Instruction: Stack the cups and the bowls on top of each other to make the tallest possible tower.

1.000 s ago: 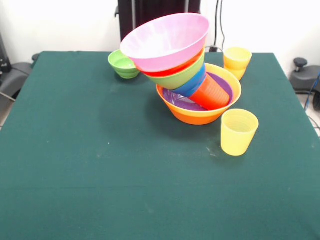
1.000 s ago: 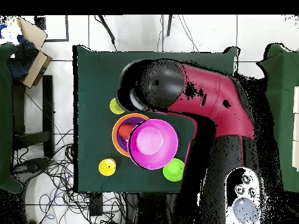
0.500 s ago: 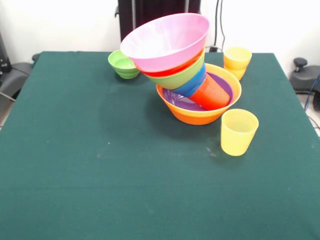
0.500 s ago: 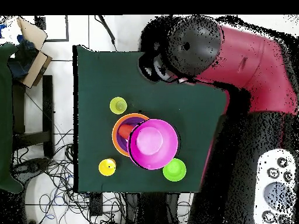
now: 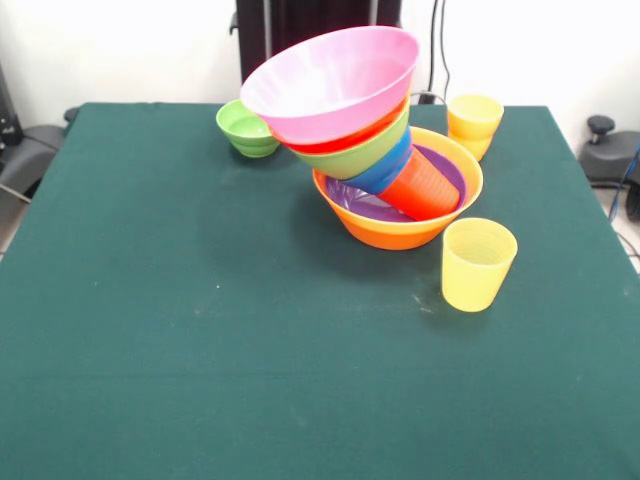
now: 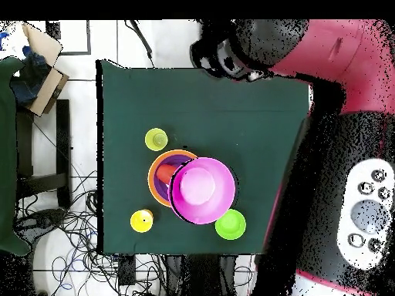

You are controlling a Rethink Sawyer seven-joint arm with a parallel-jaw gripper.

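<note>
The tower (image 5: 360, 130) stands on the green table (image 5: 200, 350), right of centre at the far side. Its base is the large orange bowl (image 5: 400, 232), holding the purple bowl (image 5: 352, 200). A red-orange cup (image 5: 425, 185) leans in it and carries the blue, green, red-orange and large pink bowl (image 5: 330, 80), all tilted left. From overhead the pink bowl (image 6: 203, 190) covers most of the stack. The small green bowl (image 5: 246, 128) and two yellow cups (image 5: 474, 122) (image 5: 476, 262) stand apart. The arm's dark end (image 6: 221, 58) hangs over the table's top edge in the overhead view; the gripper's state does not show.
A dark frame (image 5: 300, 25) stands behind the table. A black stand (image 5: 605, 150) sits off the table's right side. In the overhead view a cardboard box (image 6: 42, 58) and cables (image 6: 69, 254) lie off the table's left side, and the red arm (image 6: 347, 54) spans the top right.
In the overhead view the arm has swung away from above the tower, up and to the right, to the table's top edge. The bowls and cups have not moved.
</note>
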